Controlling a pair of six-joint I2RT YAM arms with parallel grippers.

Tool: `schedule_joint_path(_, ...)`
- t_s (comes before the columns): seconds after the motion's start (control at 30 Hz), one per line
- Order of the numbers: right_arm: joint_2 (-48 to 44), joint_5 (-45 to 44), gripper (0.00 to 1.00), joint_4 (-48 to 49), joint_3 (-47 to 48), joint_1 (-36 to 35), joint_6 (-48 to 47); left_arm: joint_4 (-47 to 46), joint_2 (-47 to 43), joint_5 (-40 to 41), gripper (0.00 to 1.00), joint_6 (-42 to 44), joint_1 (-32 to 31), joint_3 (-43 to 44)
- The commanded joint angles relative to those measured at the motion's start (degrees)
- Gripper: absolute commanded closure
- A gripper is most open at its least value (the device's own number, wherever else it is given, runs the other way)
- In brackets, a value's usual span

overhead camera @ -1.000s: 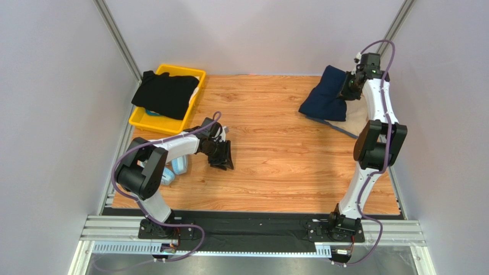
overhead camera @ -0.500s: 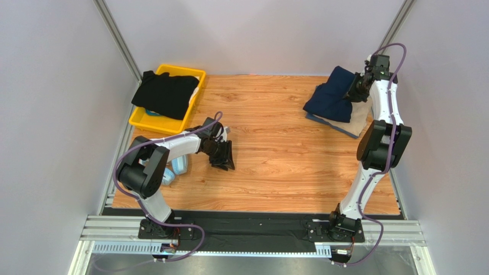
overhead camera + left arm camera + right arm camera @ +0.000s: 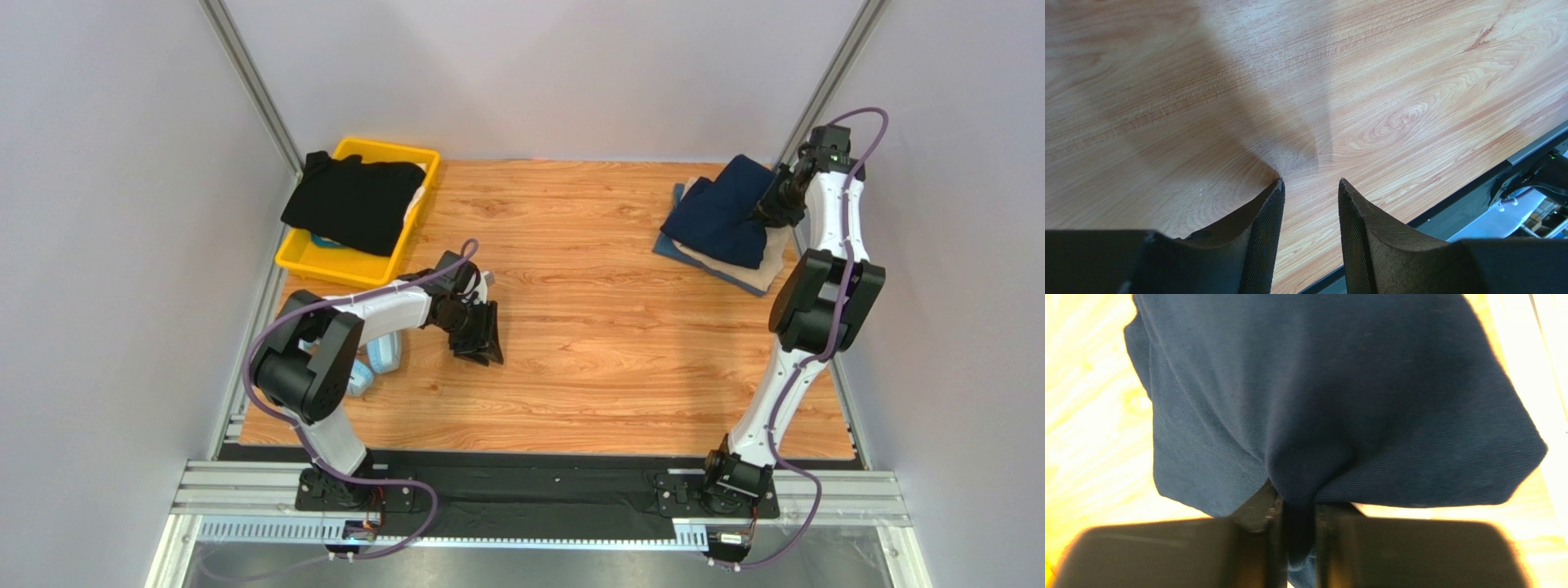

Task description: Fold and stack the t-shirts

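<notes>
Your right wrist view shows the right gripper [image 3: 1296, 505] clamped on a pinch of the soft dark navy t-shirt [image 3: 1333, 386]. Only the top view tells you that this shirt lies on a tan cloth shirt [image 3: 773, 261] at the far right corner. The black cloth t-shirt [image 3: 353, 202] drapes over the yellow plastic bin [image 3: 307, 260]. Your left gripper [image 3: 1311, 190] has its fingers parted and holds nothing, over the wooden table [image 3: 589, 331].

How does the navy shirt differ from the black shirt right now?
The navy shirt sits far right atop the tan shirt; the black shirt drapes over the yellow bin, far left. The right gripper pinches the navy shirt; nothing touches the black one. Both are dark, plain cloth.
</notes>
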State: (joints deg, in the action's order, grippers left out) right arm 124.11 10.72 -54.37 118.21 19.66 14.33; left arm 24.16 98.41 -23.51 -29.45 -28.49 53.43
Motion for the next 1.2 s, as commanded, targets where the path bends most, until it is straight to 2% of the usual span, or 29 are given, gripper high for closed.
schedule_joint_path(0.0,0.2,-0.9,0.73,0.0,2.5,0.1,2.2,4.0,4.0,7.4,0.53,2.4,-1.0,-3.1)
schedule_joint_path(0.1,0.1,0.1,0.56,0.3,2.2,-0.1,3.3,3.9,4.2,7.2,0.53,2.4,-1.0,-2.9)
schedule_joint_path(0.27,-2.6,-2.4,0.55,-0.5,1.6,-0.1,3.5,3.8,4.2,7.3,0.53,2.4,-1.1,-3.2)
schedule_joint_path(0.5,-14.2,-10.4,0.55,1.0,-6.3,-0.1,3.9,3.6,4.3,7.1,0.53,2.5,-1.3,-2.8)
schedule_joint_path(0.6,-19.6,-10.5,0.55,3.3,-10.4,-0.4,4.1,3.6,4.3,7.2,0.53,2.6,-1.3,-2.9)
schedule_joint_path(0.7,-22.9,-6.9,0.55,6.3,-12.0,-1.5,4.2,3.4,4.3,7.1,0.53,2.5,-1.3,-3.1)
schedule_joint_path(0.8,-19.9,-3.5,0.55,7.3,-9.2,-3.4,3.3,3.3,4.6,6.9,0.53,2.5,-1.3,-2.9)
schedule_joint_path(0.93,-11.7,-3.5,0.56,3.0,-3.4,-4.0,4.8,3.3,4.0,6.8,0.54,2.6,-1.3,-3.0)
schedule_joint_path(1.17,-3.2,-7.4,0.57,0.1,-5.2,-4.0,7.2,3.2,2.0,6.6,0.54,2.5,-1.3,-3.2)
